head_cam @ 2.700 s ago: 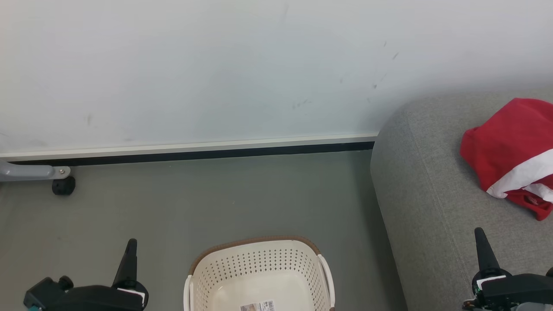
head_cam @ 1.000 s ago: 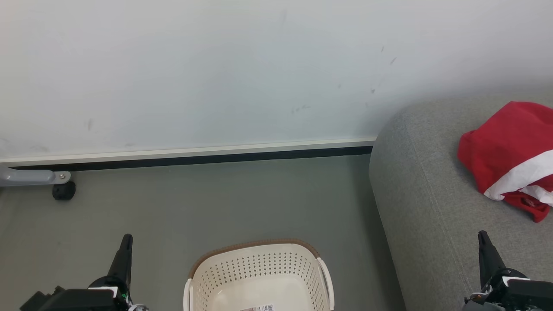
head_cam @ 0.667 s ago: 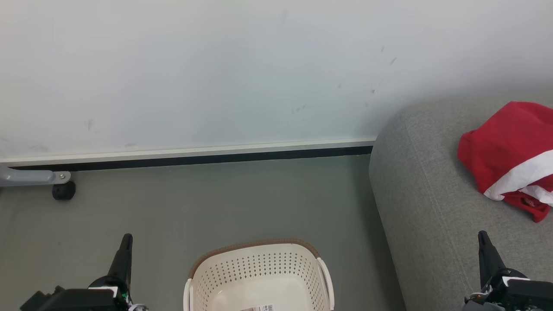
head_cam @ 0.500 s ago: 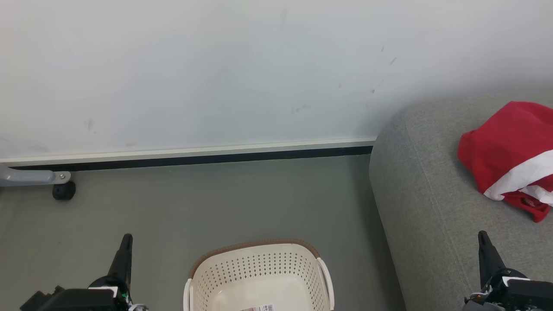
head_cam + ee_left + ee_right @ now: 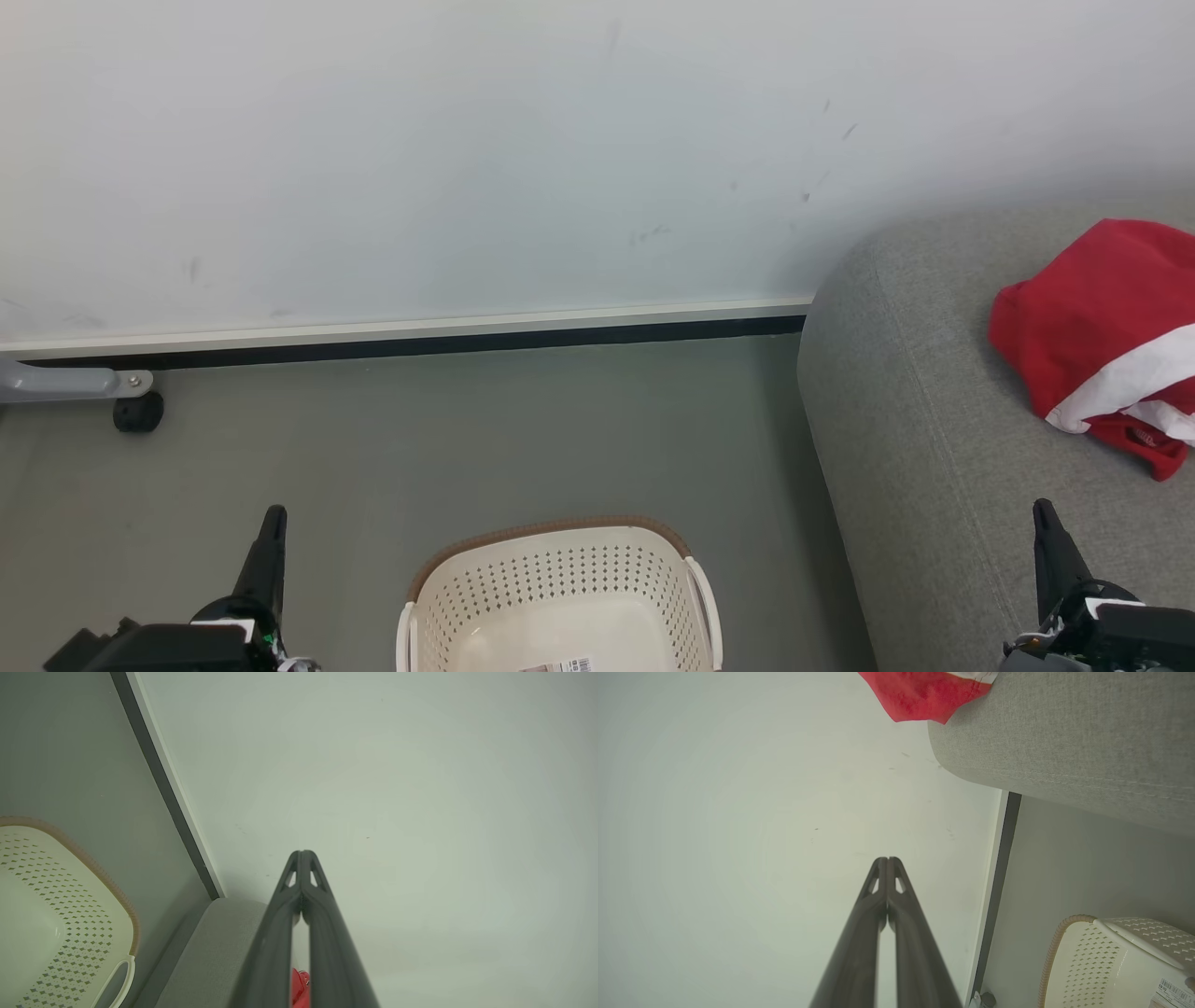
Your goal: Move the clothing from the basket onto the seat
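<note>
Red clothing [image 5: 1092,317] lies on grey seat [image 5: 924,448]; basket [image 5: 560,571] visible part bare. Both jaws pressed together, empty. Check basket's hidden near end before stopping.

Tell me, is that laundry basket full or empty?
Empty as far as visible: the laundry basket shows a bare bottom and a sticker.
</note>
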